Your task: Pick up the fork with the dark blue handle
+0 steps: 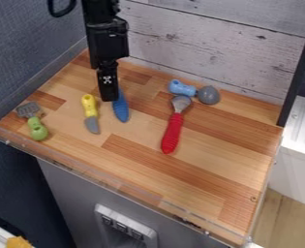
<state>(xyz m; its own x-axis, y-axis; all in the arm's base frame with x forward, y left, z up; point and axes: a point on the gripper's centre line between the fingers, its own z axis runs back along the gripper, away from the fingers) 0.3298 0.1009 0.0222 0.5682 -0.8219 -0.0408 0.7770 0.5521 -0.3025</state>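
Black gripper (109,99) hanging over the wooden counter (200,177), open or closed I cannot tell, blue utensil (121,109) right beside it and partly hidden, yellow-handled knife (90,114) near, red-handled utensil (173,131) farther, blue-and-gray utensil (183,88) by the wall (200,53), green-handled spatula (36,127) at view's left.

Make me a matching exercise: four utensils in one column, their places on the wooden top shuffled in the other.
Utensils:
1. Green-handled spatula
2. Yellow-handled knife
3. Red-handled utensil
4. Dark blue utensil

Places:
A. Right by the gripper
B. Nearest the picture's left edge
C. Between the spatula and the dark blue utensil
D. Head close to a light blue handle

Pairs: 1-B, 2-C, 3-D, 4-A
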